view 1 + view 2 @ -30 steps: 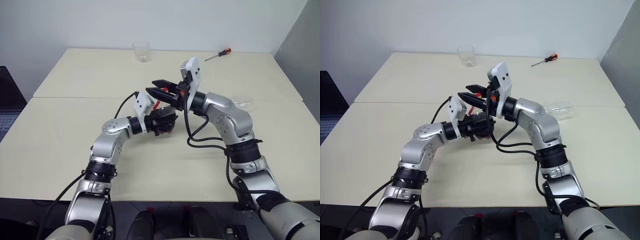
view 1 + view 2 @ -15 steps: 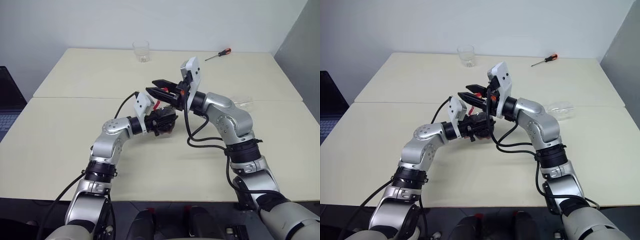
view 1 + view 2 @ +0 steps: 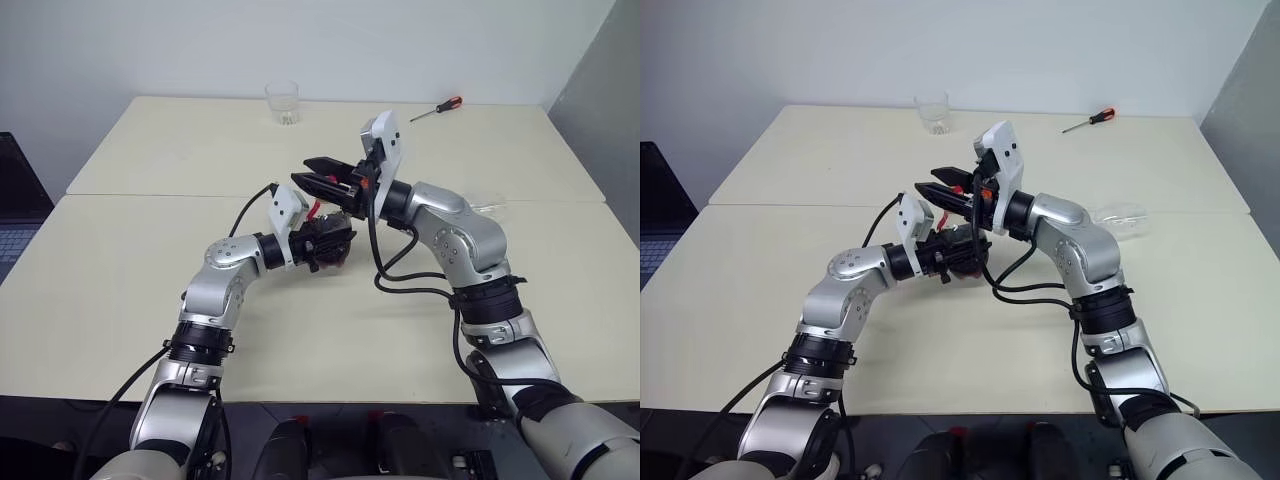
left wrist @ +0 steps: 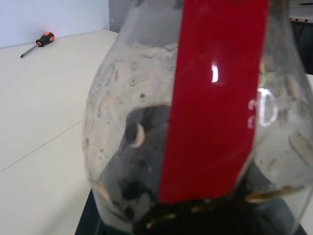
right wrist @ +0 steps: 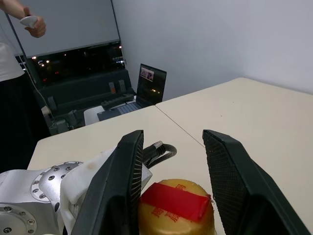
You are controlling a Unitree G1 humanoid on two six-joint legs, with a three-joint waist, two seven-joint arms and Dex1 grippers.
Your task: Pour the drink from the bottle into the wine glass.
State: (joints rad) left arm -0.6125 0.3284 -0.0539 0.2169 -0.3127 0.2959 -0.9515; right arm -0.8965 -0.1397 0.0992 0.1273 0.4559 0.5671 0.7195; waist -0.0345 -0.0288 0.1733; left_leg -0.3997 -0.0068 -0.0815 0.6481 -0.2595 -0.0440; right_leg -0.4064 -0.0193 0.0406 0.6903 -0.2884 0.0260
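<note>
My left gripper (image 3: 326, 243) is shut on the bottle (image 4: 195, 122), a clear bulbous one with a red label, held just above the middle of the table. The dark drink (image 4: 132, 196) sits low inside it. Its yellow-and-red cap (image 5: 176, 208) lies between the two black fingers (image 5: 124, 181) of my right gripper (image 3: 322, 178), which hovers over the bottle and stands open around the cap. The wine glass (image 3: 1118, 215) shows as a clear shape lying on the table behind my right elbow, partly hidden by the arm.
A short clear tumbler (image 3: 283, 102) stands at the table's far edge, and a screwdriver (image 3: 437, 108) with an orange handle lies at the far right. A laptop (image 5: 146, 85) sits on a side desk. A person (image 5: 14, 58) stands beyond it.
</note>
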